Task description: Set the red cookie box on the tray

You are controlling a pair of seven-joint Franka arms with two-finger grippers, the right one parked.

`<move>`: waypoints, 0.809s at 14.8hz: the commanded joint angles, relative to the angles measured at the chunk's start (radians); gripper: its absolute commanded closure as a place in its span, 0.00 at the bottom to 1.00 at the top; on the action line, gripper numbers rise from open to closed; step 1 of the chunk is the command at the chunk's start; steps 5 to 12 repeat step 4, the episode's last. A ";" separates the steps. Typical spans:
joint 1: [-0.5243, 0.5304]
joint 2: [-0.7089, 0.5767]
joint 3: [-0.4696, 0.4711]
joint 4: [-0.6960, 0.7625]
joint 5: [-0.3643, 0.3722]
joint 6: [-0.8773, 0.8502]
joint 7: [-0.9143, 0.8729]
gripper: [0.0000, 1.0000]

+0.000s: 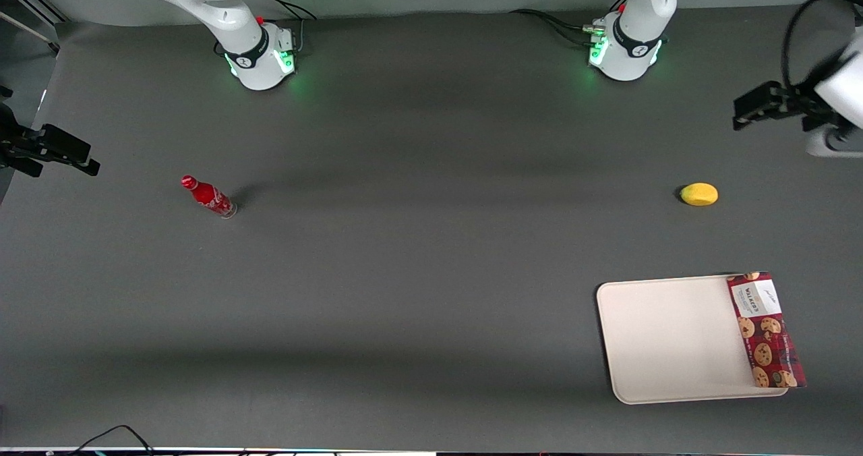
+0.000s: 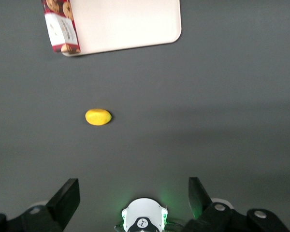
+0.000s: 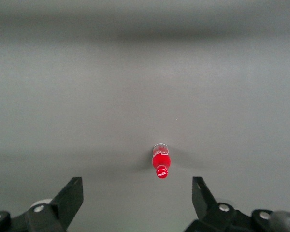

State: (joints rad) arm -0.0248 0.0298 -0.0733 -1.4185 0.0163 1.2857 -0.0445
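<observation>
The red cookie box (image 1: 765, 328) lies flat along the tray's (image 1: 667, 334) edge toward the working arm's end of the table, slightly overhanging the rim. Its white label end points away from the front camera. The cream tray sits near the front camera. My left gripper (image 1: 741, 115) hangs high above the table, farther from the front camera than the tray, well apart from the box. It is open and empty. In the left wrist view the gripper (image 2: 132, 193) has its jaws wide apart over bare table, with the box (image 2: 60, 26) and tray (image 2: 125, 24) in sight.
A yellow lemon (image 1: 699, 194) lies on the table between the gripper and the tray; it also shows in the left wrist view (image 2: 98, 117). A small red bottle (image 1: 207, 196) stands toward the parked arm's end of the table.
</observation>
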 commanded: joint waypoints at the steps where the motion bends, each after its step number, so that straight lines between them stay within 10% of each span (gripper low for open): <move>1: 0.013 -0.111 0.012 -0.179 -0.007 0.077 -0.051 0.00; 12: 0.014 -0.102 0.015 -0.149 -0.004 0.073 -0.040 0.00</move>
